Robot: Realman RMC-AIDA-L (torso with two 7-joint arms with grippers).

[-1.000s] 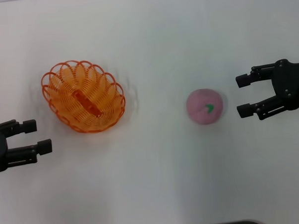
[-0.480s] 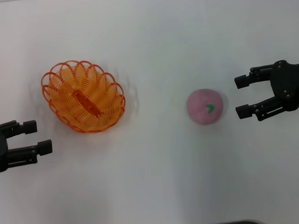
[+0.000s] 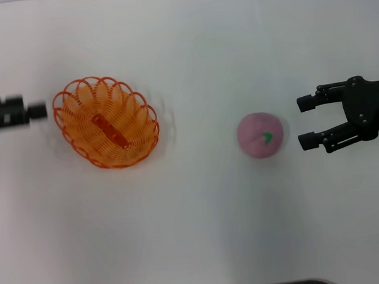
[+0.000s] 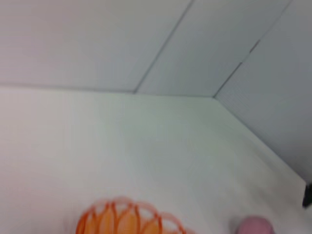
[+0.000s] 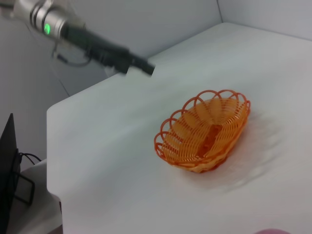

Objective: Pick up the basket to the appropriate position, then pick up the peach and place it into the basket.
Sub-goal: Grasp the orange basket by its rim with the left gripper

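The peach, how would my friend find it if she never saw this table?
Start on the white table and find the orange wire basket on the robot's left side. Look across to the right gripper, open on the other side. Just beside its fingertips, untouched, sits the peach: the only round pink thing, with a small green leaf mark.

You have bare desk [image 3: 199, 211] between the basket [image 3: 106, 130] and the peach [image 3: 259, 134]; toward the desk's left edge, the left tool [image 3: 15, 114] crowds the basket's rim
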